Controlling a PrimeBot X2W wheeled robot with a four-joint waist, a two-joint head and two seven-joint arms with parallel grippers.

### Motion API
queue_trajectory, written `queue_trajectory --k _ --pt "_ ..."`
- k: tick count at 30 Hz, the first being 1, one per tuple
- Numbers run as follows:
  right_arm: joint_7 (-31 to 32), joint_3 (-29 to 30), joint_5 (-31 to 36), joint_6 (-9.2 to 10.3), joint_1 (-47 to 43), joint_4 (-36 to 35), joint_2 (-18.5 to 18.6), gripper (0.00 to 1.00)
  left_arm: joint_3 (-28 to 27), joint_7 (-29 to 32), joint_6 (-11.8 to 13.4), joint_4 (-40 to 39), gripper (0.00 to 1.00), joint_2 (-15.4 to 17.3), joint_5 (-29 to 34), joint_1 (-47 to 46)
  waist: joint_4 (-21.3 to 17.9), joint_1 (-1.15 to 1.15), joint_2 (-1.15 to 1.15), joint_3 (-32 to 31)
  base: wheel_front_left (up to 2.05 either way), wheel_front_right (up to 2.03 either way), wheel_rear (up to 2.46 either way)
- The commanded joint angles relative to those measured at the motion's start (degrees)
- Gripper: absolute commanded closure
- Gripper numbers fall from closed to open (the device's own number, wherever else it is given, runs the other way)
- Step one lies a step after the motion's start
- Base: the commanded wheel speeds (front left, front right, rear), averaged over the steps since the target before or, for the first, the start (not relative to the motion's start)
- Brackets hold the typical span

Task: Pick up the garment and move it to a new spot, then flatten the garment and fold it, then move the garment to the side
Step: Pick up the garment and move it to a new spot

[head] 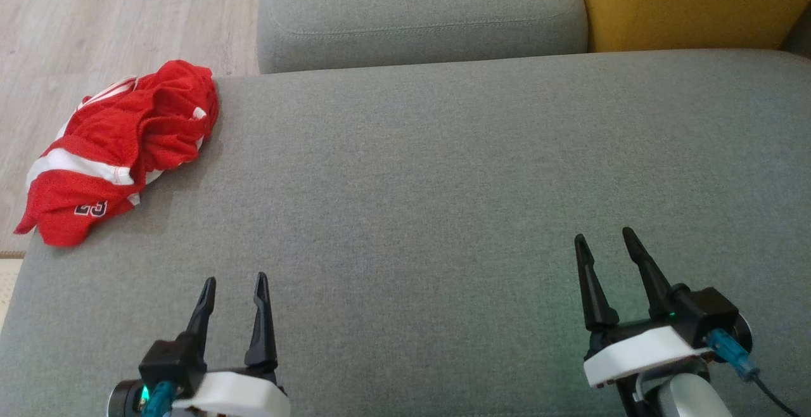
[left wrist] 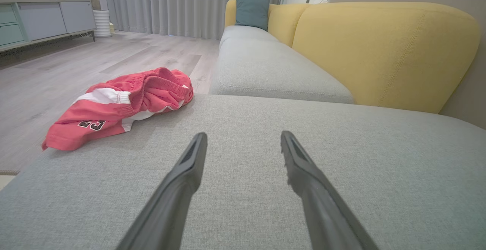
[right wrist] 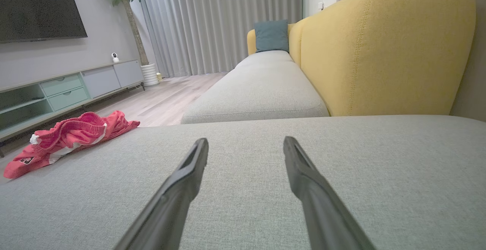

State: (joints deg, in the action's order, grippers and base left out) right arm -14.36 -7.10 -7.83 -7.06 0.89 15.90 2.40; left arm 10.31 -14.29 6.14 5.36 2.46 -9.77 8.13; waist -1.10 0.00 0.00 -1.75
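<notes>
Two grippers sat at the near edge of a wide grey sofa seat (head: 443,170), both with their dark fingers spread wide and nothing between them. The left gripper (head: 235,279) was at the lower left of the head view and the right gripper (head: 603,234) at the lower right. They were well apart, with fingers pointing across the seat toward its back. Whether either touched the fabric could not be told.

The garment was a pair of red shorts (head: 127,151) with white stripes and the number 23 near one hem. It lay crumpled in a heap at the far left corner of the seat, reaching the cushion's left edge beside the pale wood floor (head: 95,18). It was ahead and to the left of the left gripper, apart from it, and far from the right one.

A second grey cushion (head: 418,18) adjoined the seat at the back. A yellow backrest (left wrist: 379,52) ran alongside it, with a teal pillow (left wrist: 252,10) at the far end.
</notes>
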Motion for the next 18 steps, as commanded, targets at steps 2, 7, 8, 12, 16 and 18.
queue_trajectory --k 2,7,8,12,16,18 --pt "-0.6 -1.2 -0.4 -0.43 3.3 -1.5 0.5 0.00 -1.8 -0.7 0.5 -1.6 0.00 0.4 -0.6 -1.8 0.1 0.00 0.00 0.0 0.00 0.00 0.00" --pt "-0.6 -1.1 -0.4 -0.43 3.3 -1.6 0.5 0.00 -1.5 -0.7 0.5 -1.5 0.00 0.4 -0.4 -2.0 0.6 0.00 0.00 0.1 0.00 0.00 0.00" --pt "-0.6 -1.1 -0.3 -0.43 3.3 -1.6 0.5 0.00 -1.4 -0.7 0.4 -1.4 0.00 0.4 -0.4 -2.1 0.9 0.00 0.00 0.1 0.00 0.00 0.00" --pt "-0.6 -1.0 -0.3 -0.43 2.8 -2.0 0.5 0.00 -1.0 -0.7 0.2 -1.5 0.00 0.4 -0.3 -2.5 3.5 0.00 0.00 -0.1 0.00 0.00 0.00" --pt "-0.6 -0.9 -0.6 -0.43 1.7 -2.7 0.5 0.00 0.1 -0.7 0.1 -1.7 0.00 0.4 0.1 -2.3 10.6 0.00 0.00 -0.9 0.00 0.00 0.00" --pt "-0.6 -1.0 -1.0 -0.43 1.2 -3.1 0.5 0.00 0.6 -0.7 0.0 -1.9 0.00 0.4 0.3 -2.0 14.4 0.00 0.00 -1.3 0.00 0.00 0.00"
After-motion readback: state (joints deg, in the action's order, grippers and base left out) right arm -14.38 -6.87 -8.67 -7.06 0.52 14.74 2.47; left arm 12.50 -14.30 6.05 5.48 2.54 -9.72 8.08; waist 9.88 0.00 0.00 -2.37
